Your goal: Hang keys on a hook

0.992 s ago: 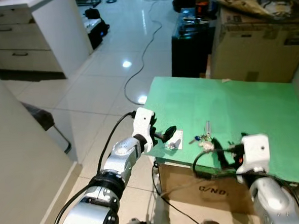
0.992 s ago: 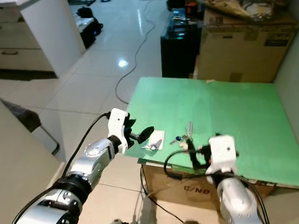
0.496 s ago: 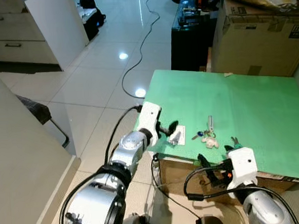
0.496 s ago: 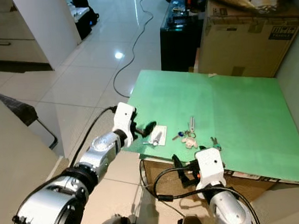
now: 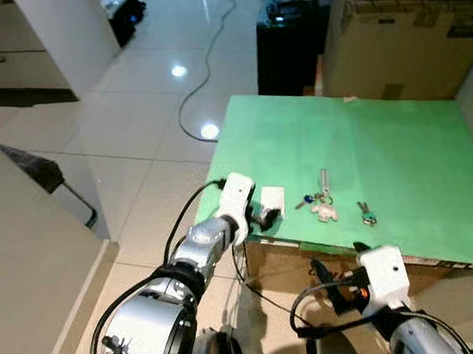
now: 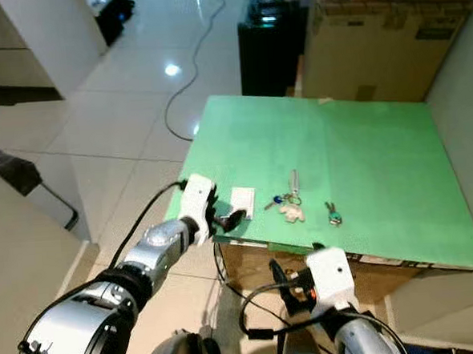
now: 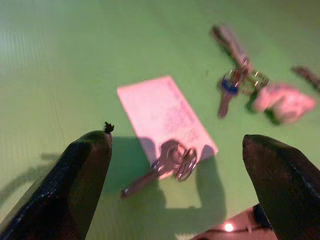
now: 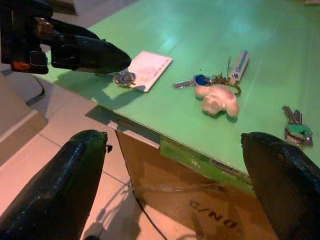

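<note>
With no hook yet in sight, the pick-up is still in hand: the left gripper (image 7: 175,165), fingers spread, hovers at the green table's (image 5: 395,143) near left edge over the small keys (image 7: 170,165) beside a white card (image 7: 162,115), and must descend and clench on them, while the right gripper (image 8: 175,165), fingers also spread, hovers in front of the near edge.

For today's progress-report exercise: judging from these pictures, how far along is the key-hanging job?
Done: nothing; no key is lifted. In hand: the left gripper, fingers open, sits at the small silver key on the white card near the green table edge. The right gripper hovers open in front of the table. Left: gripping, carrying, hanging; no hook shows.
</note>
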Robot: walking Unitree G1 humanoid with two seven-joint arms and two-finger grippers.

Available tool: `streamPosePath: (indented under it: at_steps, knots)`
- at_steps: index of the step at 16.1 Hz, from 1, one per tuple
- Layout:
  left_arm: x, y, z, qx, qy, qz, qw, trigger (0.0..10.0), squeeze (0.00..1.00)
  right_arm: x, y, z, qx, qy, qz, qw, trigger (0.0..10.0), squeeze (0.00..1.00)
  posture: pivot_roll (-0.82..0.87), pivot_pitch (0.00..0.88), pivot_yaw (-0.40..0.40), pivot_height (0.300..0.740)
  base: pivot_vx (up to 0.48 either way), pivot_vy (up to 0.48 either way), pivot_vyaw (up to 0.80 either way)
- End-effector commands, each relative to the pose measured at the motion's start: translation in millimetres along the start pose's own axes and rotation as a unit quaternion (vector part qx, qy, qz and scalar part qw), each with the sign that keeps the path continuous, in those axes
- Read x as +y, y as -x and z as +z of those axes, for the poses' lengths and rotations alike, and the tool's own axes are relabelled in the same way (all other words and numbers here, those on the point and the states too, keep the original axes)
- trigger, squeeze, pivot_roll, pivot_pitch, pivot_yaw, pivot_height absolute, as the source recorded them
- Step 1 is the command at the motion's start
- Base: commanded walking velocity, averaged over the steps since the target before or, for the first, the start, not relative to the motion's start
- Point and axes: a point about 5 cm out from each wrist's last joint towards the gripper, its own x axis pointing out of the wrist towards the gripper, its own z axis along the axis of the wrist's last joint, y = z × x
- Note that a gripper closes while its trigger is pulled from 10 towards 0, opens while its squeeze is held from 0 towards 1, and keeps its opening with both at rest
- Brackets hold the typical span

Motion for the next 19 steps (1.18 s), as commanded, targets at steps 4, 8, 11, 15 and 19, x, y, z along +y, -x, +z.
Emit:
streamPosePath:
  at_steps: [4,8,11,15,19]
  knots:
    - [-5.9,0.7,-14.5,0.028,-0.009,-0.006,1.0,10.0,0.0,3.6,1.1,1.3,-0.001,-0.002,0.005,1.0,10.0,0.0,-0.27,0.184,0.137,0.686,0.0,0.0,0.0]
    - [-13.8,-2.1,-13.3,0.026,-0.026,-0.025,0.999,10.0,0.0,6.9,1.9,-5.1,0.014,-0.007,0.016,1.0,10.0,0.0,-0.28,0.174,0.146,0.686,0.0,0.0,0.0]
    - [-20.5,-4.3,-13.0,0.024,-0.035,-0.038,0.998,10.0,0.0,10.3,2.3,-9.9,0.026,-0.013,0.022,0.999,10.0,0.0,-0.28,0.17,0.148,0.686,0.0,0.0,0.0]
    - [-26.1,-7.0,-11.9,0.026,-0.037,-0.042,0.998,10.0,0.0,13.8,3.2,-15.4,0.04,-0.017,0.028,0.999,10.0,0.0,-0.28,0.17,0.147,0.686,0.0,0.0,0.0]
    - [-25.8,-10.2,-6.4,0.023,-0.058,-0.001,0.998,10.0,0.0,14.4,4.3,-16.8,0.042,-0.017,0.027,0.999,10.0,0.0,-0.28,0.173,0.15,0.686,0.0,0.0,0.0]
